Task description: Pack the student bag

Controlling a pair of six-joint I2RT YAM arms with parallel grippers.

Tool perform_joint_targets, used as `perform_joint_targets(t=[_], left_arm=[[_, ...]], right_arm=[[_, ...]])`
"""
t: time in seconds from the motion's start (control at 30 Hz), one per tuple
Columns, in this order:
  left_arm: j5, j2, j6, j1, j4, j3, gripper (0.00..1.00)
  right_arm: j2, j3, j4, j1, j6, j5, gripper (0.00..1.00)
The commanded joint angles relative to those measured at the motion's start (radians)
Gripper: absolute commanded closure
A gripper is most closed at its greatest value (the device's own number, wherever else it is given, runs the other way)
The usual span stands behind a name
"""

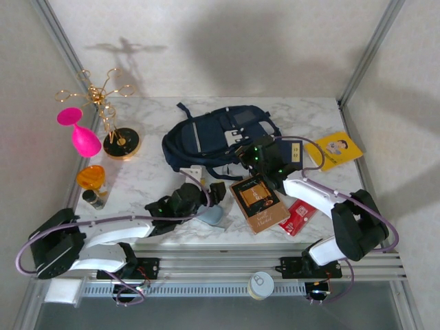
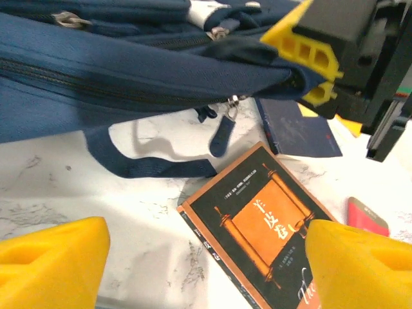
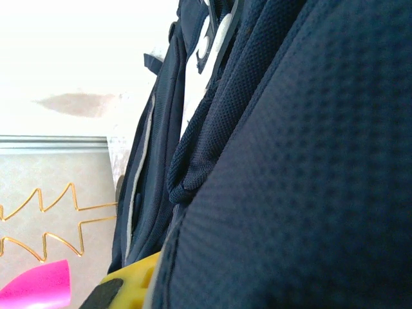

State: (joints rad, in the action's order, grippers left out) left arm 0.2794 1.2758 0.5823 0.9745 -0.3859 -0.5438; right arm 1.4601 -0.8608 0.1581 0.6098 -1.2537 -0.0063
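From my station I saw the left pincer [image 2: 206, 273] with its yellow fingertips [image 2: 51, 264] well apart and nothing caught between them. Under the gap a dark book [image 2: 264, 225] with an orange scroll on its cover lay flat on the marbled table [image 2: 77, 193]. Ahead of that pincer the student bag [image 2: 129, 71] lay on its side, with a zipper pull [image 2: 220, 136] hanging from its near edge and a strap loop [image 2: 145, 164] resting on the table. The right pincer [image 2: 308, 69] was clamped on a fold of the bag's navy cloth at its corner, and a small navy booklet [image 2: 299, 125] lay just below it. A red packet [image 2: 367, 215] lay just past the book. Through the right wrist camera the bag's weave pressed close against the pincer, and past the bag from it stood a gold wire stand [image 3: 38, 219] and a pink glass [image 3: 35, 286]
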Motion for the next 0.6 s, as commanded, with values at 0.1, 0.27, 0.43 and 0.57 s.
perform_joint_targets(t=[0.1,0.27,0.43,0.57], left_arm=[[0.085,0.222,-0.104,0.021,-0.146,-0.116,0.31],[0.133,0.357,-0.148,0.02,-0.147,-0.231,0.35],[0.181,0.463,-0.112,-0.011,-0.079,-0.32,0.45],[0.165,0.491,-0.106,-0.02,-0.114,-0.318,0.48]], right_arm=[[-0.035,-0.02,0.094,0.028,-0.028,0.006,1.0],[-0.035,-0.018,0.102,0.03,-0.032,0.008,1.0],[-0.038,-0.003,0.125,0.03,-0.035,0.008,1.0],[-0.032,0.001,0.13,0.03,-0.03,0.003,1.0]])
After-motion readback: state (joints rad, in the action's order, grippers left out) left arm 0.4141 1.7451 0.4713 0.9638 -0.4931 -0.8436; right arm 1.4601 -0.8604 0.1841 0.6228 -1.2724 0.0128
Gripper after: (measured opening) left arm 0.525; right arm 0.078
